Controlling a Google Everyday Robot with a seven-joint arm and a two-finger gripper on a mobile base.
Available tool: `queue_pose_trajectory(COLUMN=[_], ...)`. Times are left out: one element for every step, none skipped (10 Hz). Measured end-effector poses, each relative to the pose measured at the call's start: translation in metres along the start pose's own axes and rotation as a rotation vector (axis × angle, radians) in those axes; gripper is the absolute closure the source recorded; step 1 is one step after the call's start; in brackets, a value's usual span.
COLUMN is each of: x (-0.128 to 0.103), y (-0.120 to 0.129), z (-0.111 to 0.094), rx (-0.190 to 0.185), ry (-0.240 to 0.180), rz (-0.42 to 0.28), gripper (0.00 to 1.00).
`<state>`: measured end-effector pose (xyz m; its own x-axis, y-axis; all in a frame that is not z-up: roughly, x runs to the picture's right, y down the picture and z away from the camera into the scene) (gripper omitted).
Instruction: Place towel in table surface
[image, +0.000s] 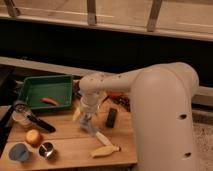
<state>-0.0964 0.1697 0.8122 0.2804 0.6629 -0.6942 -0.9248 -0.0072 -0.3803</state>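
A small bluish-grey crumpled towel (90, 125) lies on the wooden table (70, 142) near its middle. My gripper (88, 116) points straight down and is coming down above the towel, at the end of the white arm (115, 82) that reaches in from the right. The gripper covers the upper part of the towel. I cannot tell whether the towel rests fully on the wood or hangs slightly from the gripper.
A green tray (30, 86) with an orange-red item (50, 101) stands at the back left. A black block (111, 117), a white piece (103, 138) and a banana (105, 150) lie right of the towel. A black-handled tool (39, 123), orange fruit (33, 136), blue cup (18, 152) and metal cup (47, 149) sit left.
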Motion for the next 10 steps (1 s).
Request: queue_pose_trajectory(x=[0.000, -0.002, -0.004, -0.005, -0.007, -0.009, -0.009, -0.009, -0.009, -0.009], y=[-0.007, -0.005, -0.002, 0.001, 0.006, 0.011, 0.015, 0.017, 0.022, 0.026], z=[0.011, 0.018, 0.021, 0.024, 0.027, 0.028, 0.029, 0.031, 0.035, 0.039], rx=[-0.039, -0.070, -0.087, -0.094, -0.096, -0.096, -0.094, -0.088, -0.078, -0.066], ry=[0.008, 0.010, 0.010, 0.010, 0.011, 0.011, 0.011, 0.014, 0.021, 0.033], rz=[0.024, 0.030, 0.031, 0.029, 0.022, 0.013, 0.006, 0.002, -0.006, -0.016], gripper=[0.20, 0.20, 0.20, 0.22, 0.32, 0.40, 0.51, 0.62, 0.72, 0.80])
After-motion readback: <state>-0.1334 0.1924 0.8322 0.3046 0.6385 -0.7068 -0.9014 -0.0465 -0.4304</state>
